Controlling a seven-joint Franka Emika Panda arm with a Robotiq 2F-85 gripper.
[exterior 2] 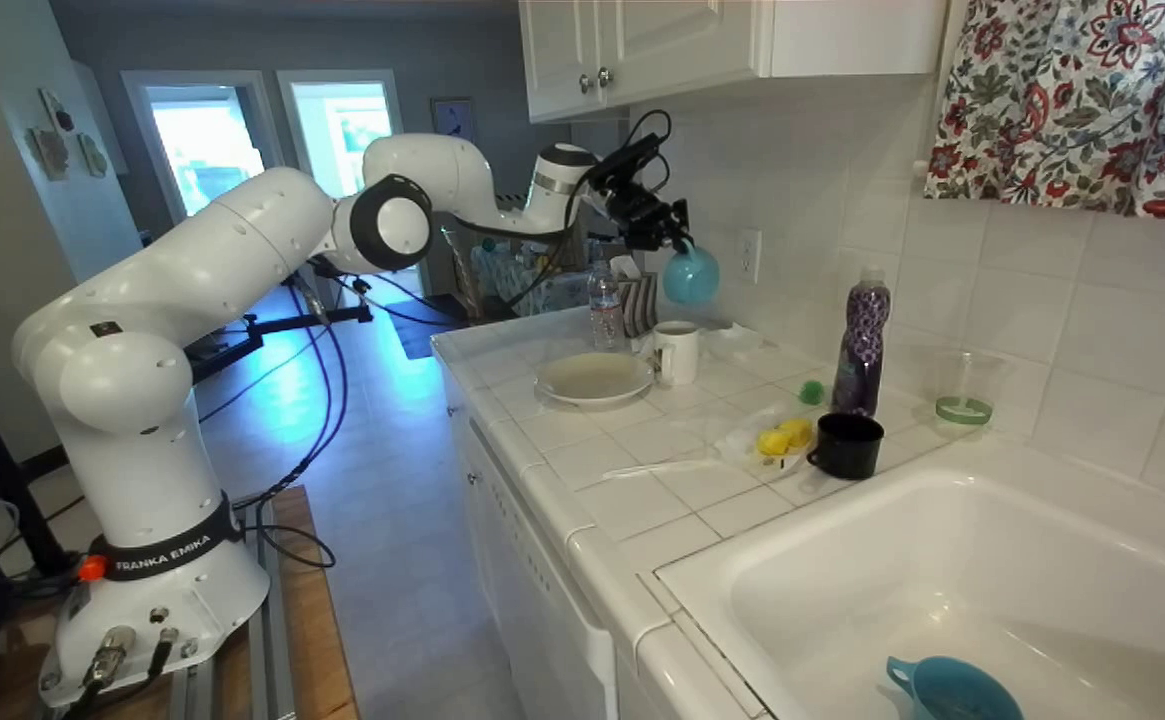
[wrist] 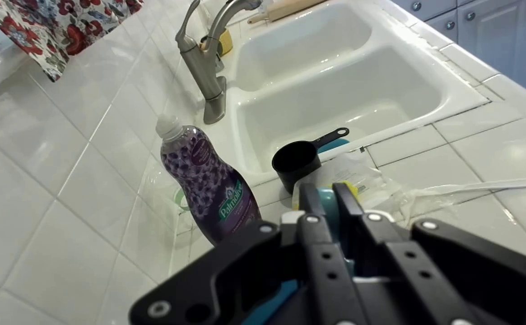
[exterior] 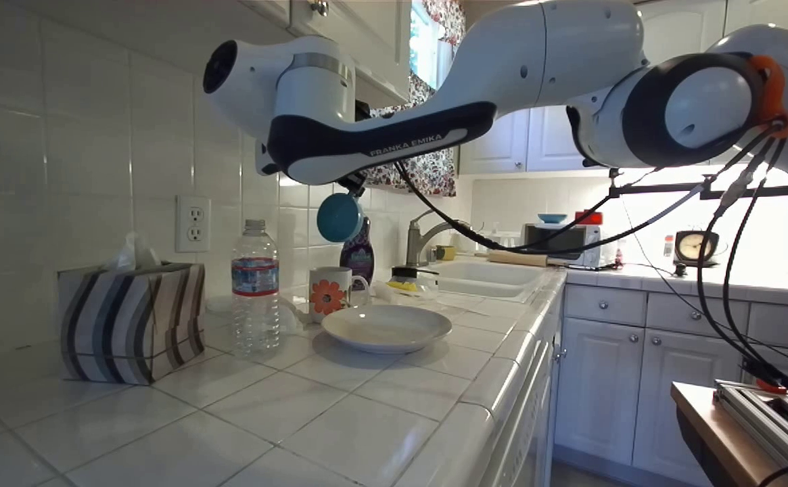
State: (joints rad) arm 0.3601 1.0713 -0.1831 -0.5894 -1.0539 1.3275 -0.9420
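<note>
A small blue cup (exterior: pixel 339 218) hangs in the air over the white-tiled worktop (exterior: pixel 339 412), in your tool (wrist: pixel 327 193), which is clamped narrow on what seems to be its handle (wrist: pixel 329 211). You can likely treat the cup as light, stiff plastic: hard to crush, but smooth, so it may pivot; the handle looks a better hold than the wide, slick bowl. In an exterior view, a white mug (exterior: pixel 330 295) stands below it; a plate (exterior: pixel 387 327) lies nearer and right, a water bottle (exterior: pixel 256 297) left, a tissue box (exterior: pixel 130 325) farther left. On the far side are a purple soap bottle (wrist: pixel 213 185), a black measuring cup (wrist: pixel 296 162) and the sink (exterior 2: pixel 1052 550), where a second blue cup (exterior 2: pixel 962 690) rests.
</note>
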